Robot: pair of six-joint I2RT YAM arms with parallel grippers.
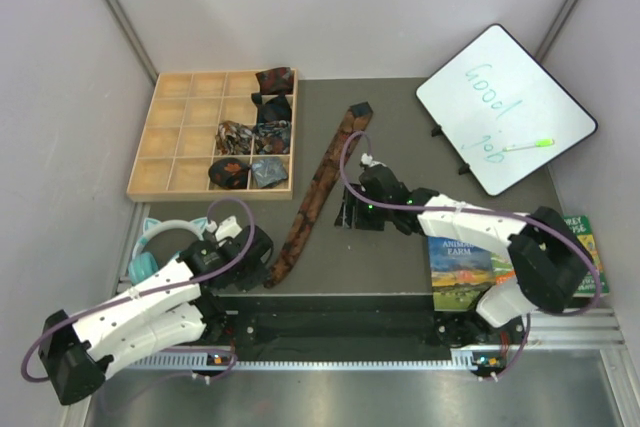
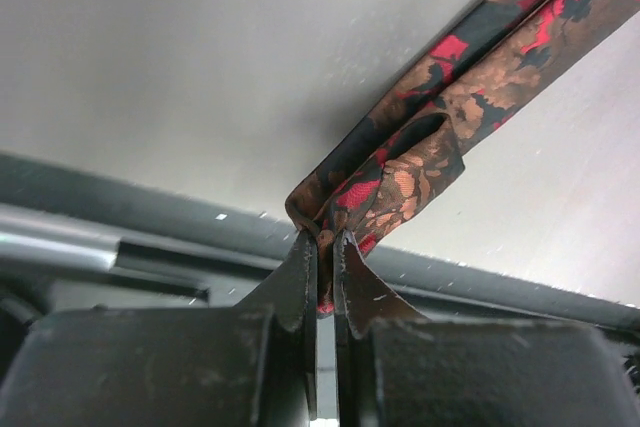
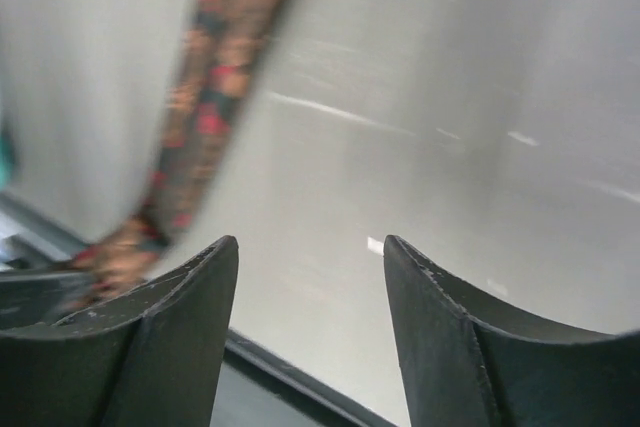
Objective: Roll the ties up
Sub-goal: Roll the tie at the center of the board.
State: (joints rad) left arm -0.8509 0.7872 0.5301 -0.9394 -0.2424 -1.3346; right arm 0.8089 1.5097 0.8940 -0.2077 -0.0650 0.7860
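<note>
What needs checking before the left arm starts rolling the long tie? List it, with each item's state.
1. Left gripper shut on the near end of the long brown-black, rust-printed fabric tie: ok.
2. Right gripper open, holding nothing: ok.
3. Right gripper beside the tie, not touching it: ok.
4. Tie lies roughly straight on the dark grey table: ok.
5. Wooden grid tray has free compartments: ok.
6. Both fabric layers pinched: cannot tell.
</note>
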